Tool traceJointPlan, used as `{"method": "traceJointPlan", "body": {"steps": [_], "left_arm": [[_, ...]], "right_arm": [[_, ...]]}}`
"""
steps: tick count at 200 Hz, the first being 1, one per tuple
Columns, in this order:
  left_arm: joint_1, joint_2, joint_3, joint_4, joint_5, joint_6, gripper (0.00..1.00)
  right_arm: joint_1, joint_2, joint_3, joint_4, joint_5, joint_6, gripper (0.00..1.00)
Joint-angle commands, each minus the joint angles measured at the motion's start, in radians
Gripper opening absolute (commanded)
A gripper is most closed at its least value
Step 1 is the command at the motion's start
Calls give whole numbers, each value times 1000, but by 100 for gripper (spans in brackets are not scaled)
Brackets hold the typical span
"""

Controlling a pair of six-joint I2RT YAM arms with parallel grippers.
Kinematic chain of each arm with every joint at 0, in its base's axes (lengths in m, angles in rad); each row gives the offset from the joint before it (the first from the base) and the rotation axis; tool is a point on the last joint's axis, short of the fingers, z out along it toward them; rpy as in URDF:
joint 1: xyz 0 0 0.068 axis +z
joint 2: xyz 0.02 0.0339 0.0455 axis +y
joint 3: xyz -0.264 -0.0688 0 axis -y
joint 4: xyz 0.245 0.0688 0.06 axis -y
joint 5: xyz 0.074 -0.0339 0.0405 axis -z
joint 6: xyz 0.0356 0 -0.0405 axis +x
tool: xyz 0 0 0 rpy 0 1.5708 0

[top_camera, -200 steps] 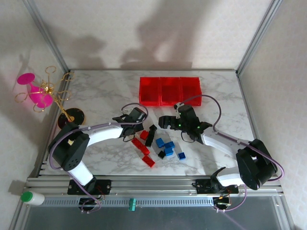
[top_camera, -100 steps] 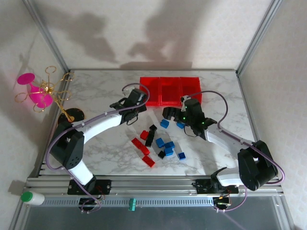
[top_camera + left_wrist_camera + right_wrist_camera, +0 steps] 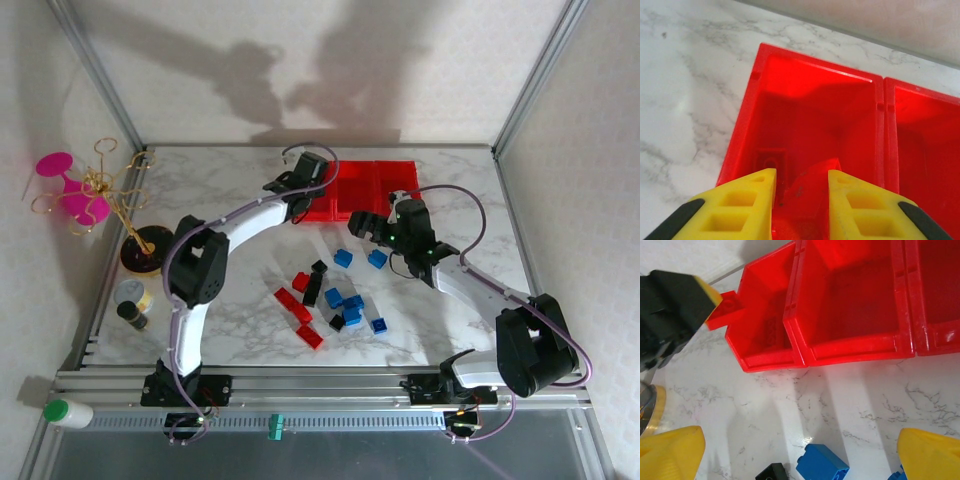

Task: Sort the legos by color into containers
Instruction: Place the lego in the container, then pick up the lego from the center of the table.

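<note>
Half hidden in the tight pinch of my left gripper (image 3: 801,176), a small flat red brick (image 3: 726,308) hangs over the leftmost red bin (image 3: 815,63). My right gripper (image 3: 800,440) gapes wide and empty above loose blue bricks (image 3: 821,465).

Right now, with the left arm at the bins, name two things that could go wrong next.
1. The left gripper holds a red brick that seems close to the outer wall of the left bin. Released there, it may strike the rim and fall onto the table.
2. The right gripper hangs open just in front of the bins, near the left arm. If both move at once, they might collide.
</note>
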Motion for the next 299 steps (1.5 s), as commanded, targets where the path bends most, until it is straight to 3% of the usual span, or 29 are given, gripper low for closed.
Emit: {"method": "traceJointPlan", "body": {"steps": [1, 69, 111, 131, 169, 218, 299], "left_arm": [[9, 67, 99, -32, -52, 63, 23], [14, 133, 281, -109, 5, 111, 42], [15, 108, 318, -183, 60, 112, 44], [10, 30, 236, -174, 134, 112, 44], [-11, -209, -90, -98, 213, 113, 45], [-60, -454, -414, -142, 197, 89, 50], [-192, -561, -639, -232, 245, 79, 59]], "right_arm": [[-5, -17, 4, 18, 25, -14, 99], [-5, -10, 24, 21, 13, -41, 99], [-5, -13, 33, 15, -9, -54, 99], [-2, -12, 31, -6, -38, -71, 99], [30, -21, 32, -85, -56, -120, 99], [78, -53, 23, -184, -69, -148, 99], [135, -118, -68, -221, -64, -95, 99]]}}
